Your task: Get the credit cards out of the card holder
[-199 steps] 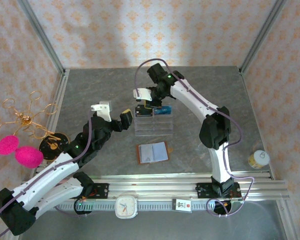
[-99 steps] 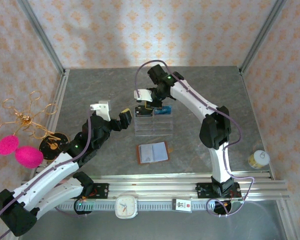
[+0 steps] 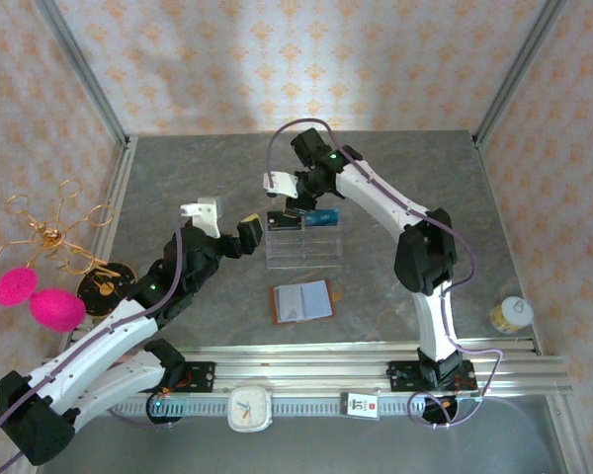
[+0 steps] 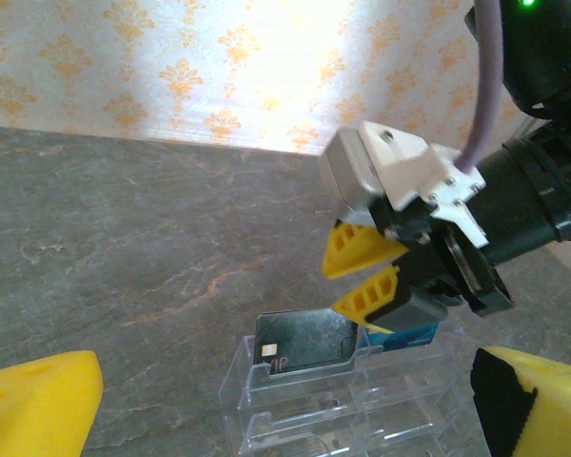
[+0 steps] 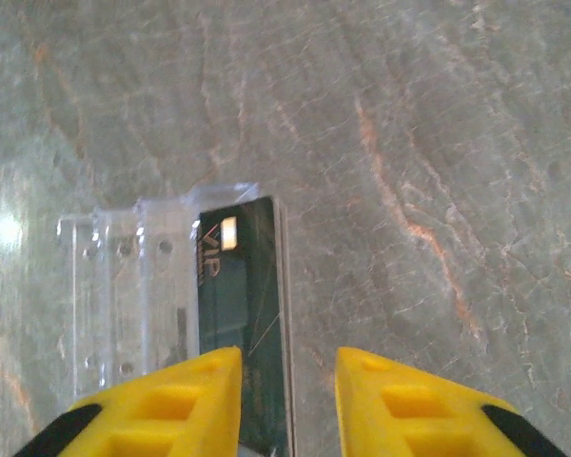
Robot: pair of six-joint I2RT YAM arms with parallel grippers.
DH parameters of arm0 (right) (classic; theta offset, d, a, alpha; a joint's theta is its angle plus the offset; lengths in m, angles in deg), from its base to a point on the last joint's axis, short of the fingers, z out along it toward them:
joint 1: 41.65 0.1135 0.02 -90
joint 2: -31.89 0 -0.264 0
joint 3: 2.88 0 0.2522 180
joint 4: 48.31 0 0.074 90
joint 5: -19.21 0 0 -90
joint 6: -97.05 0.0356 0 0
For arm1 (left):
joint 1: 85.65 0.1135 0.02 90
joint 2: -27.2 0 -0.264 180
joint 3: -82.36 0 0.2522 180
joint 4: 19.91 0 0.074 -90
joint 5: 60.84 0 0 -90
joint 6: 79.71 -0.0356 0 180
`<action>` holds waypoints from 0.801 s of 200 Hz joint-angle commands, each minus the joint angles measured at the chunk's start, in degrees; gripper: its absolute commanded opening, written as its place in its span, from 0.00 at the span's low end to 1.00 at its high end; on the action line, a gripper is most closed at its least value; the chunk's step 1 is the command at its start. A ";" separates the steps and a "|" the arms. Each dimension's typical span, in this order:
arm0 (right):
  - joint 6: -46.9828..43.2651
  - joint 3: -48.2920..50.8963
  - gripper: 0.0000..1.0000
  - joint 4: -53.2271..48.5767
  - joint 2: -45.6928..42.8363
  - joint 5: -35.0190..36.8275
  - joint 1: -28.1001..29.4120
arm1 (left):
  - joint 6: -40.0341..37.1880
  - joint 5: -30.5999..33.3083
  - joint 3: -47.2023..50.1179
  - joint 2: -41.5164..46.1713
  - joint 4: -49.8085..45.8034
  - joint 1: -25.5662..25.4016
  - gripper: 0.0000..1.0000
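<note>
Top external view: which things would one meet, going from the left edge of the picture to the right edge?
pink balls → black disc → brown wallet → small jar

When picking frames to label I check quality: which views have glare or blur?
Left wrist: a blown-out bright patch on the wallpaper, and its own yellow fingers at the corners are soft. Right wrist: white glare on the table at the left edge fades the clear stand; the black card is readable. Top external: even light, sharp, mild glow on the back wall.
</note>
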 commanded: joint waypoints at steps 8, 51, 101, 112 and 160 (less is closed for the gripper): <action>6.19 -1.42 0.38 5.32 -2.46 -3.26 0.02 | 1.74 -1.48 2.03 2.40 4.19 0.50 0.99; 22.47 0.59 0.42 13.31 -6.43 -13.40 0.03 | 7.97 1.39 6.44 5.79 7.38 0.58 0.99; 63.76 34.47 0.43 50.26 -24.31 -2.97 2.12 | 12.43 -4.76 8.13 6.64 6.92 0.65 0.99; 70.54 41.75 0.44 53.15 -28.61 4.65 3.64 | 13.16 -6.13 9.58 7.46 7.58 0.58 0.99; 78.32 59.14 0.44 42.66 -34.33 18.89 17.47 | 17.49 -10.47 15.90 10.13 8.73 0.58 0.97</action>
